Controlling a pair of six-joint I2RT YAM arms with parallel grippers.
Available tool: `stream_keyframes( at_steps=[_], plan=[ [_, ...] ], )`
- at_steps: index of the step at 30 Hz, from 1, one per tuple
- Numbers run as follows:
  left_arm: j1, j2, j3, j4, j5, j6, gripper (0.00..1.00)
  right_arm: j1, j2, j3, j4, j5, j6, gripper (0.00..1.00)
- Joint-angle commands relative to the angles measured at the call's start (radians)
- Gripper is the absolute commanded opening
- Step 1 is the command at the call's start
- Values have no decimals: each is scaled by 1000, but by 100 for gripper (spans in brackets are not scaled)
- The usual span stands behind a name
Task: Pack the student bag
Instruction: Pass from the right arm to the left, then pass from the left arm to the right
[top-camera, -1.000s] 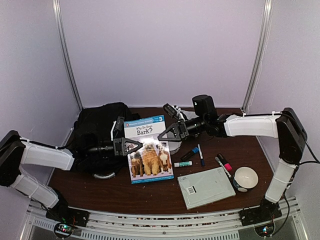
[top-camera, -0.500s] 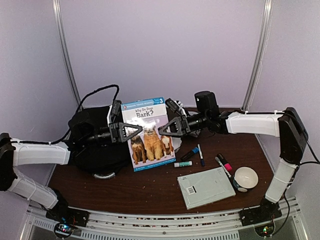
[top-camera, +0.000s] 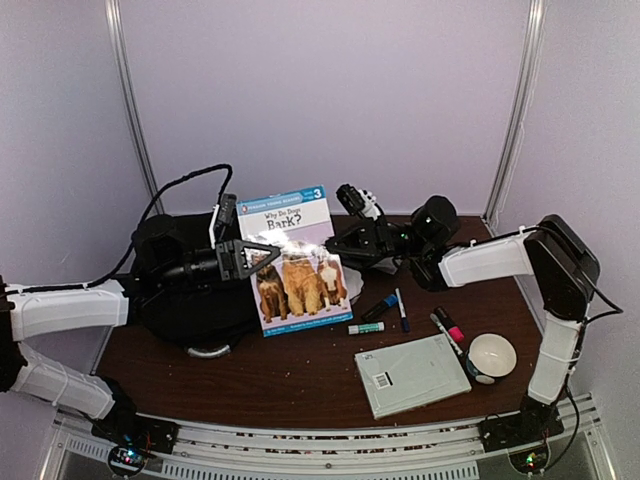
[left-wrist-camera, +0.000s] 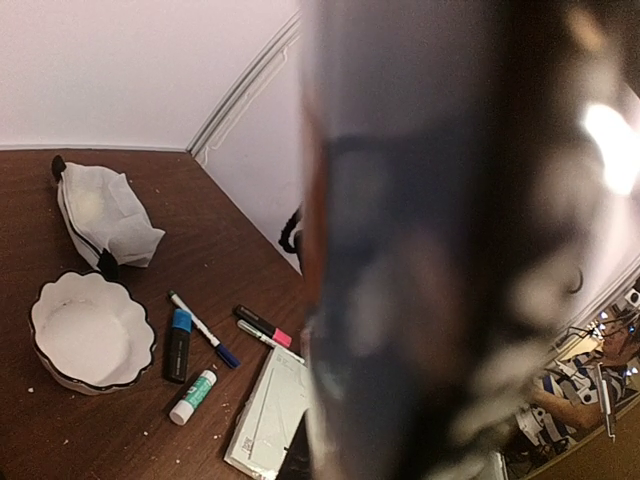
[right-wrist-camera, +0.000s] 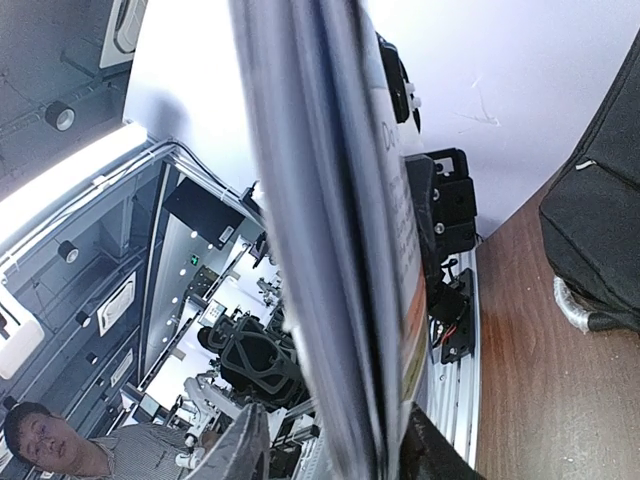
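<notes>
The student bag (top-camera: 200, 310) lies slumped at the left rear of the table (top-camera: 300, 385), just behind the left arm (top-camera: 70, 305). That arm's jaws are pressed together on the left edge of a dog book (top-camera: 298, 275), held upright just beside the bag. The right arm (top-camera: 490, 262) reaches in from the other side, its jaws spread around the book's right edge with a gap on one side, while pens (top-camera: 400, 310), a white bowl (top-camera: 492, 357) and a flat grey case (top-camera: 412, 375) lie well apart from the bag.
</notes>
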Motion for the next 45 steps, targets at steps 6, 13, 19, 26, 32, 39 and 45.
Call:
stream_keyframes(
  at_steps=[6, 13, 19, 26, 32, 39, 45],
  plan=[
    [50, -52, 12, -10, -90, 43, 0, 11, -122, -38, -452, 5, -407, 48],
    [69, -67, 7, -28, -120, 51, 0, 25, -138, -13, -727, 23, -611, 45],
    [88, -84, 6, -39, -150, 55, 0, 40, -130, -11, -792, 34, -662, 35],
    [92, -72, 6, -40, -147, 63, 0, 42, -120, 4, -826, 44, -677, 18],
    [91, -57, 4, -41, -132, 66, 0, 39, -113, 49, -987, 83, -784, 0],
    [92, -61, 35, -229, -167, 139, 36, 20, -129, 110, -1214, 181, -964, 0],
    [91, -114, 70, -600, -328, 254, 63, -15, -167, 214, -1554, 332, -1225, 0]
  ],
)
